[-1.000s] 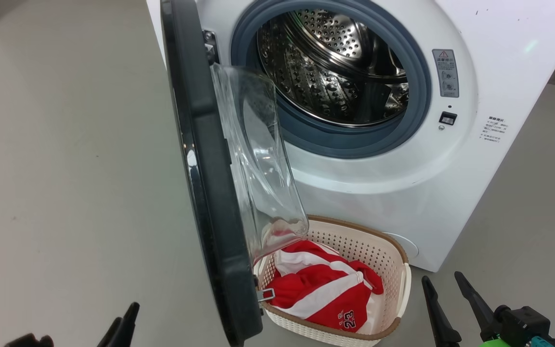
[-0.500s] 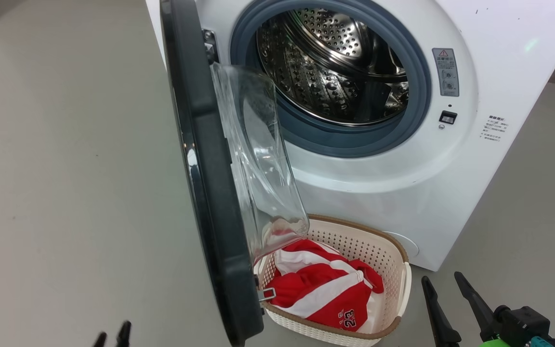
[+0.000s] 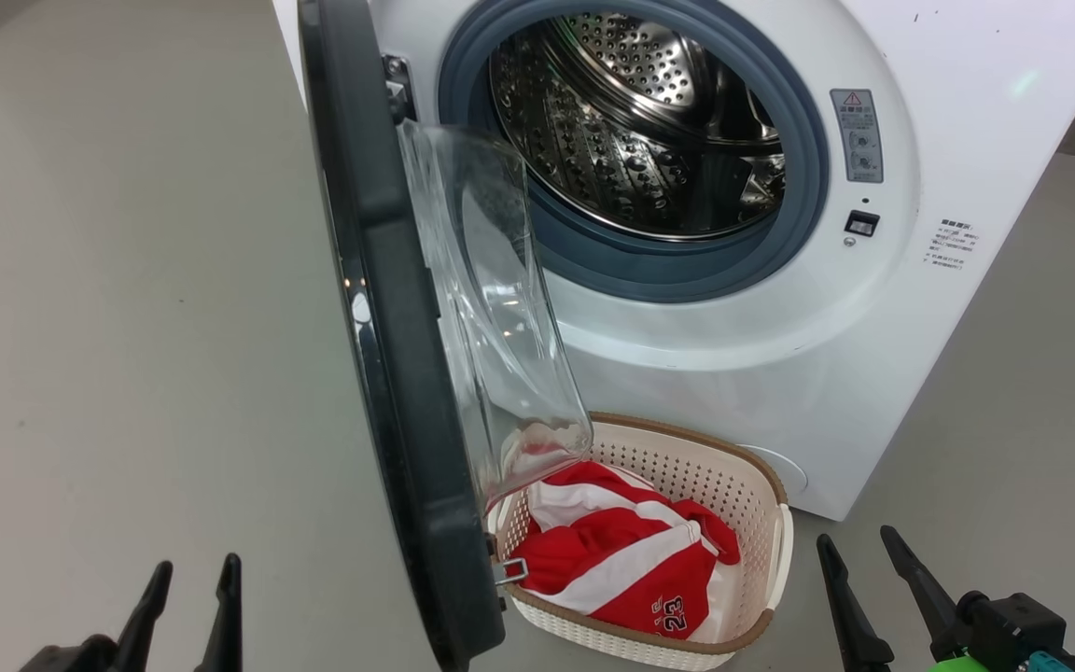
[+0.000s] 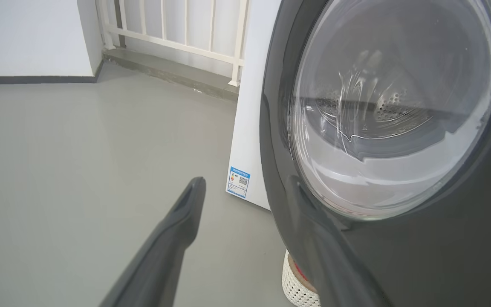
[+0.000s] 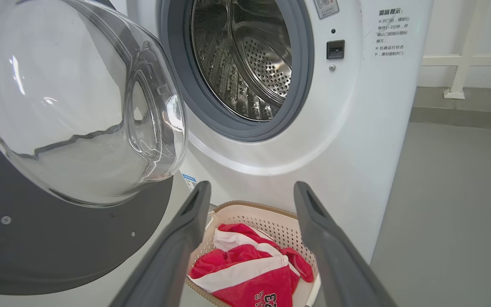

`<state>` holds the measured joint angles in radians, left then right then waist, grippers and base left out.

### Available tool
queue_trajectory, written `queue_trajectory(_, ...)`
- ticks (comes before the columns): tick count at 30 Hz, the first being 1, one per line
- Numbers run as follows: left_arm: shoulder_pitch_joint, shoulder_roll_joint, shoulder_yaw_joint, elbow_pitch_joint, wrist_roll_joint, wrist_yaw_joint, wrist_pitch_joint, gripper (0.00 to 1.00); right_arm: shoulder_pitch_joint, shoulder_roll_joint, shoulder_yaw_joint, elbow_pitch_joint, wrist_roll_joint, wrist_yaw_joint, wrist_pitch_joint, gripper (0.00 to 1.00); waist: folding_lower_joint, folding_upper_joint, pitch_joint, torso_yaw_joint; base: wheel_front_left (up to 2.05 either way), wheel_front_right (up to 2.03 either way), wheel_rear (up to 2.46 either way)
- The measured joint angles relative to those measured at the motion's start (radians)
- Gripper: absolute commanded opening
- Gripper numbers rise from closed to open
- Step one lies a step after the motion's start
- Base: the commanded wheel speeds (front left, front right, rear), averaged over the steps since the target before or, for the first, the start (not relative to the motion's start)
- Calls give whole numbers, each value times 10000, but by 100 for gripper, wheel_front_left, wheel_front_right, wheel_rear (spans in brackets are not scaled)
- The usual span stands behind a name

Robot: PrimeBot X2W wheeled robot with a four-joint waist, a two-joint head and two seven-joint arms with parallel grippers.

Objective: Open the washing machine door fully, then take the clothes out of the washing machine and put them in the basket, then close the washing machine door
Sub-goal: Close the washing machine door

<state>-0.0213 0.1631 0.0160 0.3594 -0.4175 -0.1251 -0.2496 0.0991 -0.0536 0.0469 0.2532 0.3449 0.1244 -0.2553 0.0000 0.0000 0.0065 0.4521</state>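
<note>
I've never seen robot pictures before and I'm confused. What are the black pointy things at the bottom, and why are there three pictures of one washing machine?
Those are the robot's fingers. It has two arms, each ending in a gripper with two long dark fingers: the left gripper and the right gripper. Both are open and hold nothing. One picture comes from a camera on the robot's head, looking down. The other two come from cameras on its wrists, peeking out between the fingers. The white washing machine has its round door swung open, and the shiny drum looks empty. On the grey floor in front of it sits a basket with red and white clothes inside. Shutting the door seems to be what is left.
</note>
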Motion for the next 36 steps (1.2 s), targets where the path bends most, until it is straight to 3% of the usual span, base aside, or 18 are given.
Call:
queue_trajectory(10, 278, -621, 617, -1333, 2366, 0, 0, 100, -1, -38, -17, -8, 0, 0, 0, 100, 0, 0, 45, 10, 0, 0, 0)
queue_trajectory(15, 541, -842, 708, -1415, 2539, 0, 0, 100, -1, -38, -17, -8, 0, 0, 0, 100, 0, 0, 36, 5, 0, 0, 0)
queue_trajectory(36, 633, -849, 754, -1473, 2671, 0, 0, 100, -1, -36, -33, -8, 0, 0, 0, 100, 0, 0, 34, 2, 0, 0, 0)
